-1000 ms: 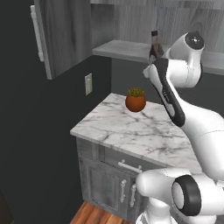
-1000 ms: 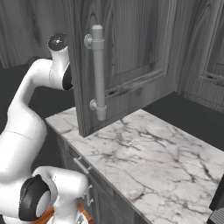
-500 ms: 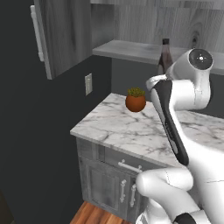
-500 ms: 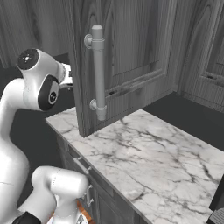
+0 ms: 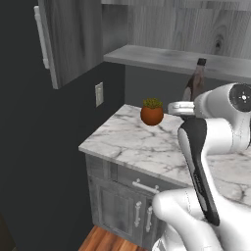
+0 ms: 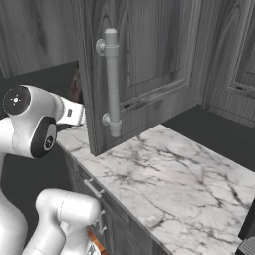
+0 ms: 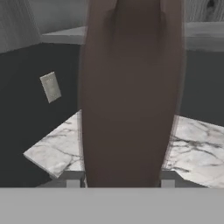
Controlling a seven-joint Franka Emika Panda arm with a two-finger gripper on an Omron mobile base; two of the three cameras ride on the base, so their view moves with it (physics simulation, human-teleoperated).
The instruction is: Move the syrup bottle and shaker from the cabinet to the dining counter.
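Note:
The syrup bottle, dark brown, stands upright between my gripper fingers, and the gripper is shut on it. From the left base the syrup bottle shows its narrow neck and dark cap above my white wrist, in front of the cabinet shelf and above the worktop. From the right base a sliver of the syrup bottle shows behind the edge of the open cabinet door. The shaker and the dining counter are out of view.
A short marble worktop with an orange plant pot lies below the shelf, over grey drawers. The left cabinet door hangs open. A wall switch plate sits on the dark wall. The right door's long bar handle stands close to my arm.
My arm has drawn back from the cabinet shelf, carrying the syrup bottle to the right and lower. My grip on it has stayed the same.

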